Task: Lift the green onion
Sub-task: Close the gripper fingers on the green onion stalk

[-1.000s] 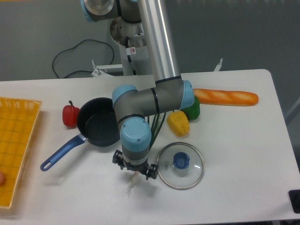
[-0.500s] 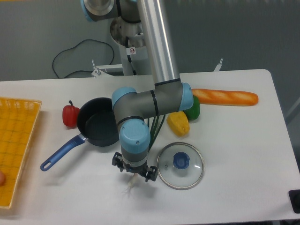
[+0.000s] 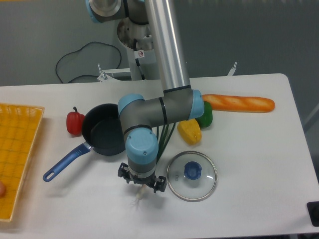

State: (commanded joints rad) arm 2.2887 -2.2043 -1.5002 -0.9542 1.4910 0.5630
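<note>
No readable writing shows; only a small red-and-white sticker (image 3: pixel 141 54) on the robot base, upper centre. The green onion (image 3: pixel 141 191) lies at lower centre, its white tip poking out beneath the gripper (image 3: pixel 141 182), dark leaves running up behind the arm. The jaws do not pinch it. Bare counter (image 3: pixel 259 164) stretches right of the glass lid (image 3: pixel 192 174).

The green onion (image 3: pixel 141 193) lies flat on the table, mostly hidden. Its white rooty tip points near; dark green leaves run far.
</note>
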